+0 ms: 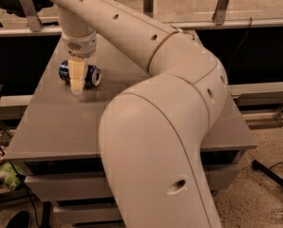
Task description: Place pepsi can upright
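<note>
Here our hand [77, 80] hangs straight down at a far corner of the desk [61, 122], across the middle of the pepsi can [92, 76] lying on its side there, likely to grip and upend it, though we cannot tell whether it is clamped or apart.

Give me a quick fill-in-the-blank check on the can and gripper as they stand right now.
1. The pepsi can lies on its ____ on the table.
2. The gripper hangs at the can's ____, covering that part in the camera view.
3. The can's body is dark ____.

Missing words: side; middle; blue.
</note>
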Tool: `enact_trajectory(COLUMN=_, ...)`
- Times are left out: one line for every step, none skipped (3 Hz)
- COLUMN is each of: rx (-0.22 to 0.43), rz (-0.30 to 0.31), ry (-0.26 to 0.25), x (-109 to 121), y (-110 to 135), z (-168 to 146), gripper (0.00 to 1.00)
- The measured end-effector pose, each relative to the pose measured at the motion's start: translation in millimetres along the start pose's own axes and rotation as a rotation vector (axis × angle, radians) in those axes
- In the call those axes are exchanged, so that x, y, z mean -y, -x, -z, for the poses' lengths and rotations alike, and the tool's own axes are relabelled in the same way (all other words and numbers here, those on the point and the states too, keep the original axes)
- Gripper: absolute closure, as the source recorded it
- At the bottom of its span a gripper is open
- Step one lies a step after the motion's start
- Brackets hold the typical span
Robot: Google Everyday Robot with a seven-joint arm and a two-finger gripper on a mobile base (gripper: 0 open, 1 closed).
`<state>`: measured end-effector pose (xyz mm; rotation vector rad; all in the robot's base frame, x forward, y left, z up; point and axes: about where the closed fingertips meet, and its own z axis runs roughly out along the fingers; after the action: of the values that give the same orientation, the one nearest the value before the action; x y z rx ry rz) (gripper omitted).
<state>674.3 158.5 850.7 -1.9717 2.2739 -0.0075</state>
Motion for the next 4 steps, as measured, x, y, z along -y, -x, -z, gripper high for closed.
enact_trajectory(rx=0.013, rz=-0.003, ry=0.002, x=-2, y=5, z=1, gripper=0.39)
enact_trajectory(rx=0.057, rz=0.031, ry=-0.001, x=-4, y=7, z=6, gripper=0.62)
enact_trajectory(rx=0.133, rz=0.179, ry=0.007, x=-7, y=10, z=25, gripper=0.93)
enact_trajectory(rx=0.161, rz=0.362, ry=-0.016, x=-10, y=12, z=43, gripper=1.0)
